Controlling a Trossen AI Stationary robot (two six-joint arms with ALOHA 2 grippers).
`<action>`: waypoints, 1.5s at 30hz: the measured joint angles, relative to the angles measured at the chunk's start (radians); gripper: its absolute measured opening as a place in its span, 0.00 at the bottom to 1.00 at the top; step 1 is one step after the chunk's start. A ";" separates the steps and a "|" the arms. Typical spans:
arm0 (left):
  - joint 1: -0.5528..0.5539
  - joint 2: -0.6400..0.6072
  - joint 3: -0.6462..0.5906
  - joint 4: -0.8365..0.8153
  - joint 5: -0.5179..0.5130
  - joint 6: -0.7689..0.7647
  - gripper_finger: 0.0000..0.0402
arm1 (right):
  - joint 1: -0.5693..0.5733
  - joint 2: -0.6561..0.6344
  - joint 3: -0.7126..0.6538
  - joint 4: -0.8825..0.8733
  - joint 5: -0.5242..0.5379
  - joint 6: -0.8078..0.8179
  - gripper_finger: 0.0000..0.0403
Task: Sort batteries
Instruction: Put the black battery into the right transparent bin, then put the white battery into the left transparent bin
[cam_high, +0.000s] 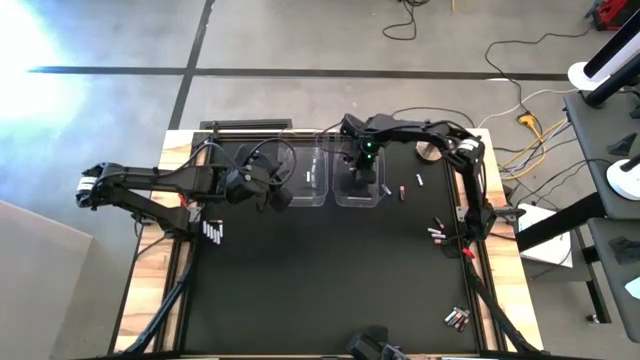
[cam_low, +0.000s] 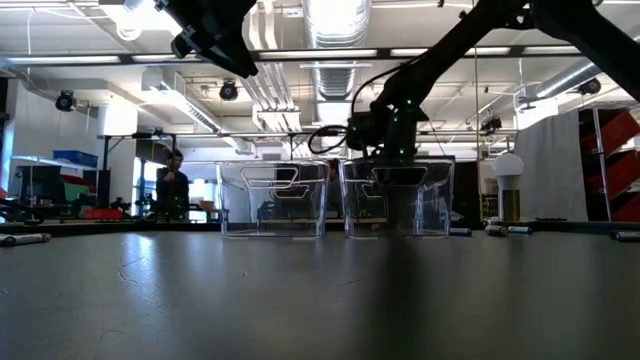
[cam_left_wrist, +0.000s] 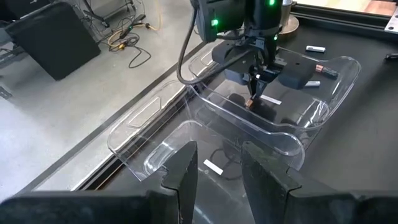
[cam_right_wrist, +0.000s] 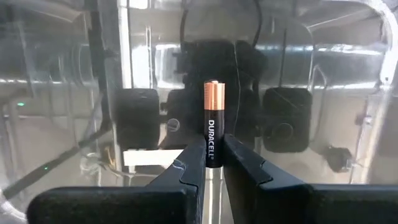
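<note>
On your black table (cam_high: 300, 290), loose batteries (cam_high: 437, 233) await sorting; right gripper (cam_right_wrist: 211, 163) clamps a cell (cam_right_wrist: 213, 118) over a bin (cam_high: 360, 190), left gripper (cam_left_wrist: 217, 168) parted.

We are seeing grey concrete floor (cam_high: 300, 40) crossing the top, cables (cam_high: 405, 22) lying upper right, ceiling lights (cam_low: 330, 20) glowing.

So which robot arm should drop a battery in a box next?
The right. Its gripper already pinches a black copper-topped Duracell battery inside the right-hand clear plastic bin, so it probably just has to let go. The left gripper is open and holds nothing beside the other clear bin.
</note>
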 joint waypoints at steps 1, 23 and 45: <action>0.000 0.000 0.000 0.000 0.000 0.000 0.26 | 0.000 0.002 0.000 0.001 0.000 0.000 0.10; 0.011 0.000 -0.001 0.079 -0.002 0.049 0.26 | 0.007 -0.430 -0.022 -0.121 0.002 0.010 0.33; 0.023 0.000 -0.001 0.211 0.001 0.097 0.26 | 0.068 -1.008 -0.927 0.379 0.002 0.451 0.47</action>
